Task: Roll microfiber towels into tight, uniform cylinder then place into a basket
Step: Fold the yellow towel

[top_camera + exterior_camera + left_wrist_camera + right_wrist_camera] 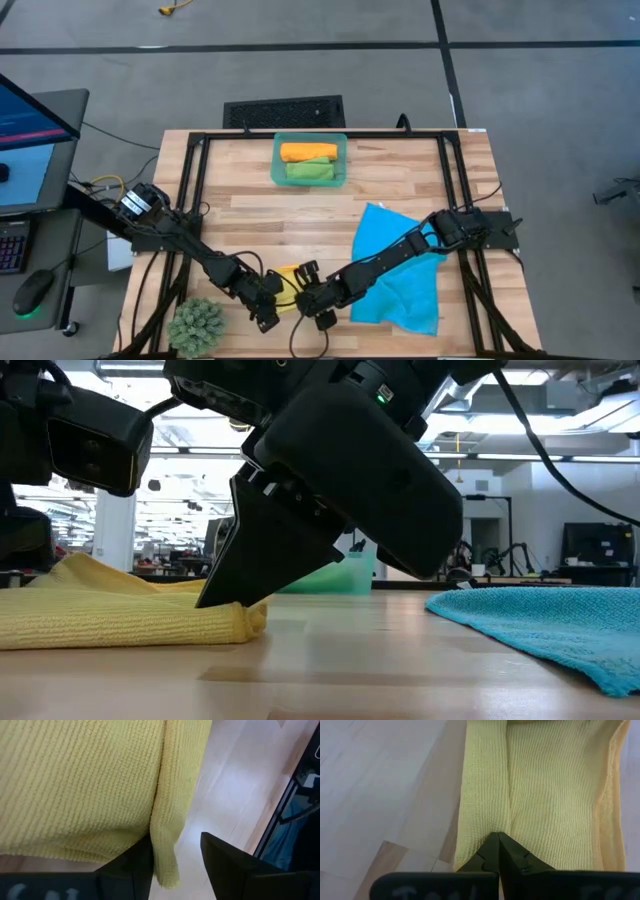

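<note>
Mid-roll on the yellow towel (540, 795): right gripper (498, 845) clenched, pinning its fold at its tips, left gripper (175, 865) parted with the hem between its fingers, so next likely needs a fresh left-side grab to continue rolling.

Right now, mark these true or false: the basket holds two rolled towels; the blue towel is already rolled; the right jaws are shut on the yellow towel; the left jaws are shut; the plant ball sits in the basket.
1. True: the basket holds the orange towel and green towel.
2. False: the blue towel lies spread flat.
3. True: the right gripper pinches the yellow towel.
4. False: the left gripper stands open.
5. False: the plant ball sits on the table.
</note>
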Robot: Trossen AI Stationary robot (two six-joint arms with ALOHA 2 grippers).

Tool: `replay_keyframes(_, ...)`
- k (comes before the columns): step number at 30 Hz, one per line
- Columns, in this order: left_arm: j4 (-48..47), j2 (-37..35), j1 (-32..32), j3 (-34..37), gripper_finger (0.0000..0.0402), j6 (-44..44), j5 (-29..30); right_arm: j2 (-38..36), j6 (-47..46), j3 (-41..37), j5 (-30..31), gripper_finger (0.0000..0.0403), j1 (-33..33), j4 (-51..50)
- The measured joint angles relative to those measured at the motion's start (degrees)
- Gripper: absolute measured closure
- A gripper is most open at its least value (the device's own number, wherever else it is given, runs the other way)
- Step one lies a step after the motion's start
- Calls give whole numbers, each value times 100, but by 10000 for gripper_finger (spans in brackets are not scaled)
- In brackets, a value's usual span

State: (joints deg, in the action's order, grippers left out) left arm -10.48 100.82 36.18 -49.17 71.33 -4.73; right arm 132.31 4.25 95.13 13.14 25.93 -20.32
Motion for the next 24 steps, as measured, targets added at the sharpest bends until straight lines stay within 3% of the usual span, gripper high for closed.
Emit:
replay_keyframes(8,-28,-181,190,20,258,-39,255,0,-57,0,5,386,-9,-17)
replay_keyframes(19,-1181,-1070,883,32,260,476,1275,2,-129,-2,40,386,-22,-66)
replay_keyframes(24,-778,-1106,1258,26,260,-322,1763,6,-124,-2,37,379,-22,-61)
